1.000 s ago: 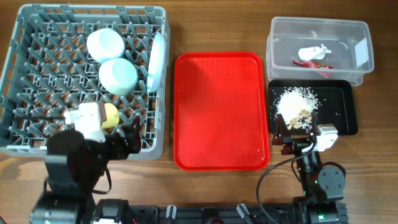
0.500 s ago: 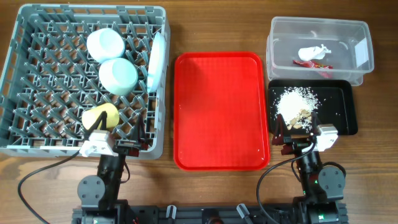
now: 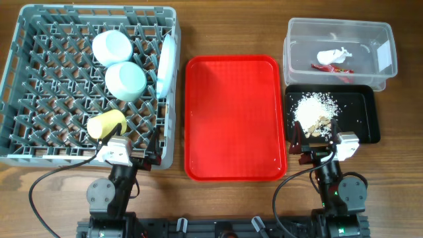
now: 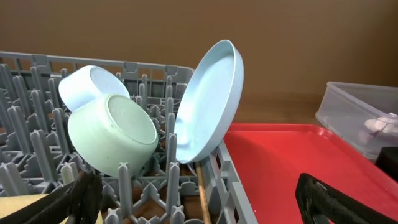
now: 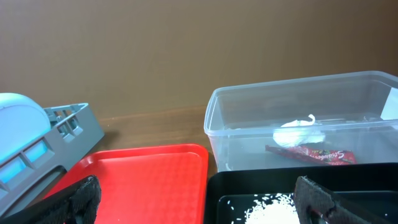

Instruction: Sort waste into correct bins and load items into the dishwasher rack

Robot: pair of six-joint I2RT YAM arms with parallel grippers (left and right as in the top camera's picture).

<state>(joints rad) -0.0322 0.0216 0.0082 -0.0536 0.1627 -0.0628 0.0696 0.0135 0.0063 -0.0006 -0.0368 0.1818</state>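
The grey dishwasher rack (image 3: 20,79) holds two pale blue-green bowls (image 3: 112,47) (image 3: 125,80), a pale blue plate (image 3: 166,64) standing on edge, and a yellow cup (image 3: 107,123) lying on its side. The left wrist view shows the plate (image 4: 211,99), a bowl (image 4: 112,134) and a wooden chopstick (image 4: 202,190) in the rack. The clear tub (image 3: 383,39) holds white tissue (image 3: 334,55) and a red wrapper (image 3: 330,68). The black tray (image 3: 367,125) holds rice crumbs (image 3: 316,109). My left gripper (image 3: 147,153) (image 4: 202,205) is open and empty at the rack's front edge. My right gripper (image 3: 316,135) (image 5: 199,202) is open and empty at the black tray's front. No fork shows.
A bare red serving tray (image 3: 234,119) lies between the rack and the bins. The tub and black tray sit close together at the right. Both arm bases stand at the table's front edge.
My left arm has come down at the rack's front edge, leaving the yellow cup lying uncovered in the rack. The right arm has not moved.
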